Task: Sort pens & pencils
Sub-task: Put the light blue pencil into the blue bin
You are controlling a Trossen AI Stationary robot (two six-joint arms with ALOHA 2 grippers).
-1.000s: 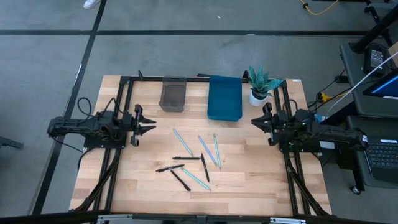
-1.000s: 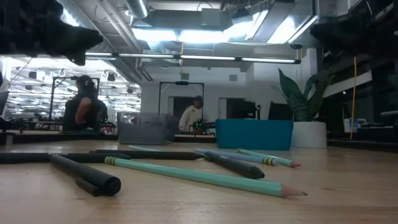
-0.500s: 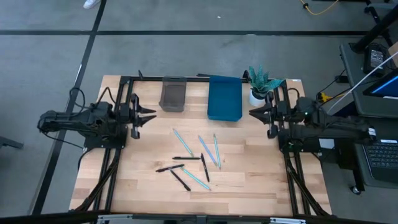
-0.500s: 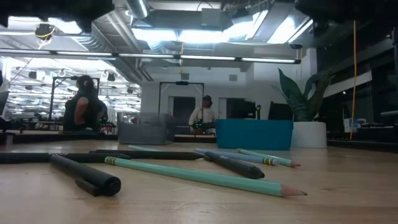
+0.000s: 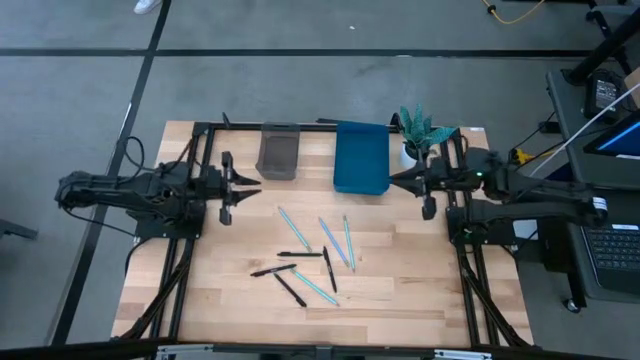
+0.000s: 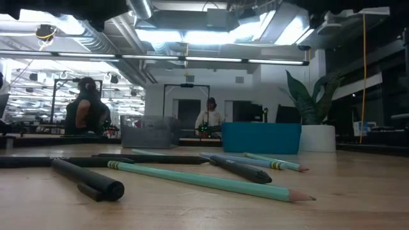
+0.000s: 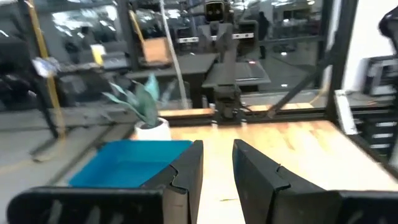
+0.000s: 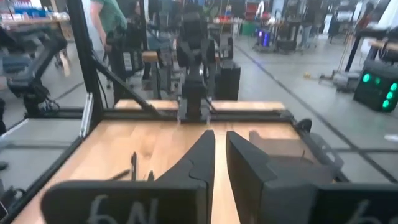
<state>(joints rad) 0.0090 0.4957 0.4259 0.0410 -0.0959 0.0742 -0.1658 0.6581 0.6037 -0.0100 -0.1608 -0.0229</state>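
From above, we see the pens & pencils scattered loose on the middle of the wooden counter, black sticks and pale teal ones mixed together, some crossing or touching. Behind them, toward the far edge, stand a grey bin and a blue bin, with a potted plant just beside the blue one. As far as we can tell, neither bin has a stick in it, so we judge the sorting has not begun and every stick is left to move. The left claw hangs over the counter's left side, near the grey bin, and the right claw over the right side, near the blue bin and the plant. Both are well apart from the pile and carry nothing.

From counter level, a teal pencil lies nearest, a black pen beside it, and further sticks behind. The two bins and the plant stand at the back, and people show in the room beyond. No claw reaches down to the sticks.

In the left wrist view, the left claw has a narrow gap between its fingers with nothing in it; the blue bin and the plant lie ahead.

In the right wrist view, the right claw is nearly closed on nothing, with a thin slit between its fingers; a few dark sticks show on the counter ahead.
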